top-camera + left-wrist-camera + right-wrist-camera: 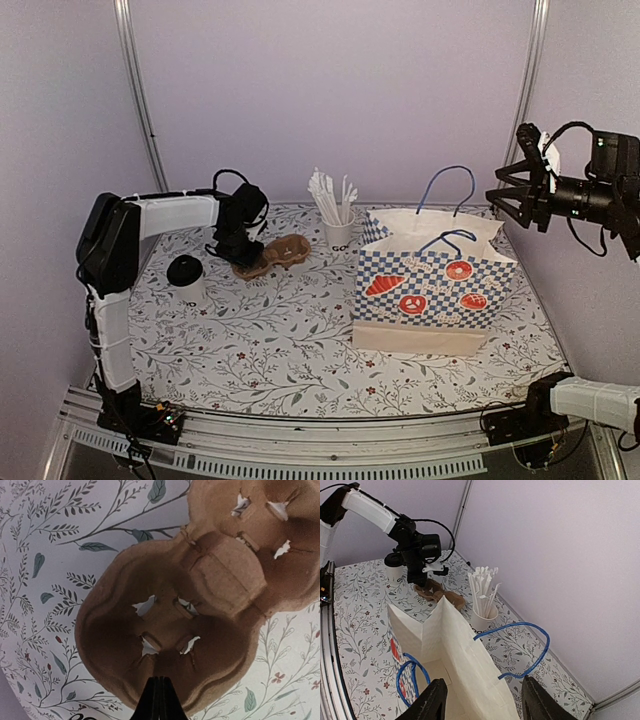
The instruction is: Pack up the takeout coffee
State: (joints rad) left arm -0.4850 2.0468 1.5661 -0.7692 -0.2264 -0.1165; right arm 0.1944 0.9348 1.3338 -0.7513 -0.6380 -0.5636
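From above: the takeout coffee (186, 278) stands upright on the desk (300, 350), left of my left fingers (238, 243) and nearer my base, so it's the left arm's reach. Left wrist: they're clenched at the carrier (165, 630) rim; whether they pinch it, I can't tell. Right wrist: my right fingers (433, 702) are released over the bag (450, 645), with the coffee well apart.

the bag (430, 290) stands with its mouth open upward, but two blue handles (548, 641) arch across the opening. the right jaws hang spread well above it. bare table (280, 350) lies in front of the bag and between it and the coffee (186, 278). the left arm (110, 300) stands near the coffee's left. the carrier (272, 257) sits near its right, with the left jaws closed over the carrier's rim. the straw cup (337, 225) stands between carrier and bag.
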